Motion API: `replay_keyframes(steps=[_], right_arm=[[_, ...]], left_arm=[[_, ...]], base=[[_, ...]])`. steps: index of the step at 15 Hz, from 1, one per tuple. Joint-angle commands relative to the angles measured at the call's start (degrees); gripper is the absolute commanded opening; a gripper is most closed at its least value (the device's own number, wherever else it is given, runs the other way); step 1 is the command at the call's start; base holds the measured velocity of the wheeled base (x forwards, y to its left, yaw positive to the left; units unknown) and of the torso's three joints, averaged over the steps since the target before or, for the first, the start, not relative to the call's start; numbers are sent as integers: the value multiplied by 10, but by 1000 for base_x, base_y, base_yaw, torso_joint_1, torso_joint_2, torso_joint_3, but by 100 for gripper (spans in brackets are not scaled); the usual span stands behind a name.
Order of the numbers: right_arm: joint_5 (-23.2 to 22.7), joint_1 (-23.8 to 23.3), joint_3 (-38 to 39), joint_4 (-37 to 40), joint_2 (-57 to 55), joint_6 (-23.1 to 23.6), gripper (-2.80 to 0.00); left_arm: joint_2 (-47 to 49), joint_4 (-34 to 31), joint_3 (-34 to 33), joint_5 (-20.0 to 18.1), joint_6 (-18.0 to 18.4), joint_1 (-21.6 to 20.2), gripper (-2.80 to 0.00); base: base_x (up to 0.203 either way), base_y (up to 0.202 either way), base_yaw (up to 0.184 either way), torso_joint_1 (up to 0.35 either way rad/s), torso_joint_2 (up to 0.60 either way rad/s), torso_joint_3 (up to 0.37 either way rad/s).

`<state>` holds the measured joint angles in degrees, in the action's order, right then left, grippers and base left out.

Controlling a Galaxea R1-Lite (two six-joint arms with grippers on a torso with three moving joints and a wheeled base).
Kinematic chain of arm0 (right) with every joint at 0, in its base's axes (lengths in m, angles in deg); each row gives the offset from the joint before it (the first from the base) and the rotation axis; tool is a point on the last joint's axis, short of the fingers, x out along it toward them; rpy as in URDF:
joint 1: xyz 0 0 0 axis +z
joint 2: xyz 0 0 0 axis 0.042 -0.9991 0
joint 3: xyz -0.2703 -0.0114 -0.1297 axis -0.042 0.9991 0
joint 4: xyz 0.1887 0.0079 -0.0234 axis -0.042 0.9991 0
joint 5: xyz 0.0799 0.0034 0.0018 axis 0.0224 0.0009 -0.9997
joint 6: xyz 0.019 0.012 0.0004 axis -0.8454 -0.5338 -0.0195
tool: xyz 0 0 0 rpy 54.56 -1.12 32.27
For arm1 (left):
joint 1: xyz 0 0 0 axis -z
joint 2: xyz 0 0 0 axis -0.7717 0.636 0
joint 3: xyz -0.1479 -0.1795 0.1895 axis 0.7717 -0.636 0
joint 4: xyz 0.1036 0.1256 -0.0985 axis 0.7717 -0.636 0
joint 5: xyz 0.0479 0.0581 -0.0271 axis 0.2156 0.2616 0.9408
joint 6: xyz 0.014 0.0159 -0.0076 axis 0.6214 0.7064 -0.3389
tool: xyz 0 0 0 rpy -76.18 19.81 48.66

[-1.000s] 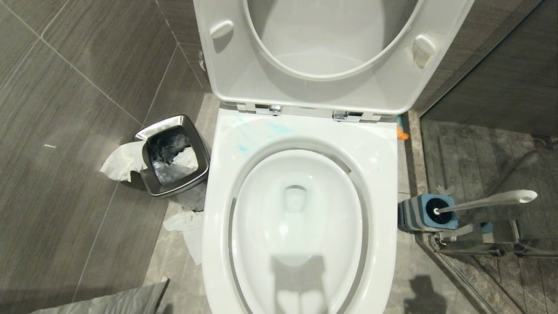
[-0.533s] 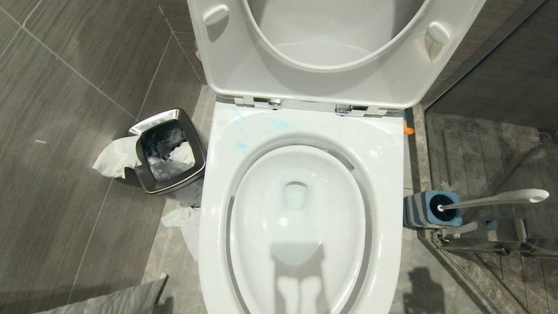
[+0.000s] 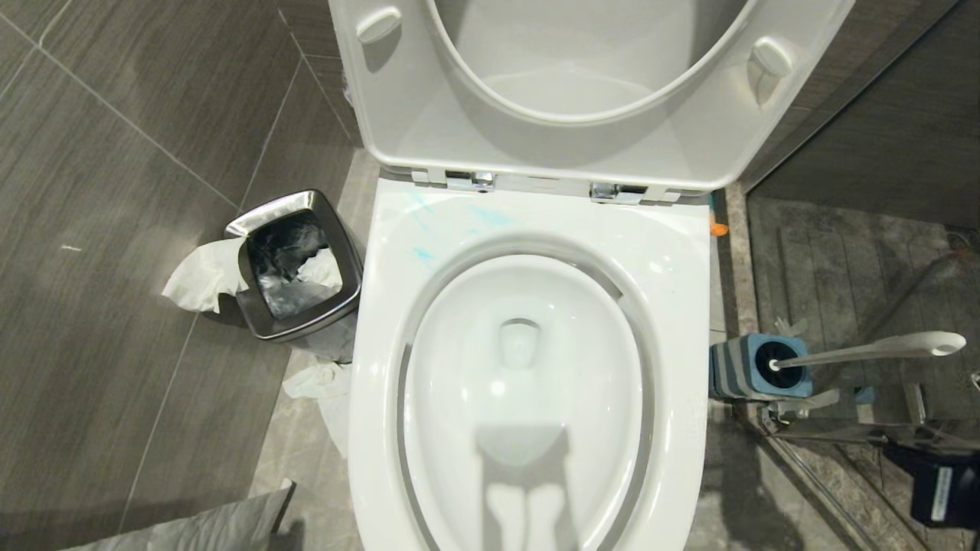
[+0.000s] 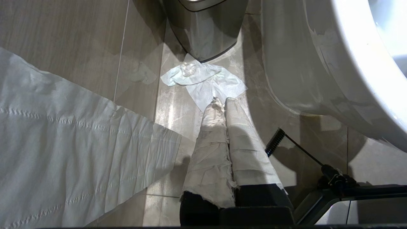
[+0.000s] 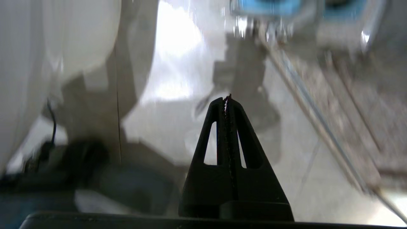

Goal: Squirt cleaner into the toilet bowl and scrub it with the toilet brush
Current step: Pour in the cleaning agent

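The white toilet bowl [image 3: 674, 291] fills the middle of the head view, seat and lid raised. Faint turquoise smears of cleaner [image 3: 490, 216] lie on the rim near the hinges. The toilet brush [image 3: 880, 350] stands in its grey and blue holder [image 3: 754, 367] on the floor right of the bowl, its white handle leaning right. My right gripper [image 5: 226, 97] is shut and empty, low over the floor below and right of the holder [image 5: 270, 4] in the head view. My left gripper [image 4: 221, 100], with white-wrapped fingers, is shut and empty by the bowl's left side [image 4: 318, 63].
A square steel waste bin [image 3: 295, 268] with tissue hanging out stands left of the bowl. Crumpled tissue [image 3: 325, 390] lies on the floor beside it. A long paper strip [image 4: 63, 143] hangs near my left gripper. A glass partition with metal fittings [image 3: 842, 428] stands behind the brush holder.
The whole head view shifted slightly as the camera moved. A dark part of my right arm has come into view at the lower right, below the brush holder.
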<state>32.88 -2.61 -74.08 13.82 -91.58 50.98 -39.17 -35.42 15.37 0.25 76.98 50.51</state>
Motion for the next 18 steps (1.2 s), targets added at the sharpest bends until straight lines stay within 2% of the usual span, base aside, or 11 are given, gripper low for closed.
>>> replay_keyframes(steps=[1,6,8,12,18], right_arm=[[-2,0,9,-187,-151,-1,-280],[-6,0,39,-561,-384,8,-280],[-15,0,28,-656,-468,14,-280],[-20,-1,-67,-697,-549,28,-280],[-15,-8,-119,-698,-609,30,-280]], left_arm=[[1,0,-1,0,0,0,-280],[1,0,-1,0,0,0,-280],[1,0,-1,0,1,0,-280],[1,0,-1,0,0,0,-280],[1,0,-1,0,0,0,-280]], base=[[0,0,0,0,0,0],[0,0,0,0,0,0],[0,0,0,0,0,0],[0,0,0,0,0,0],[0,0,0,0,0,0]])
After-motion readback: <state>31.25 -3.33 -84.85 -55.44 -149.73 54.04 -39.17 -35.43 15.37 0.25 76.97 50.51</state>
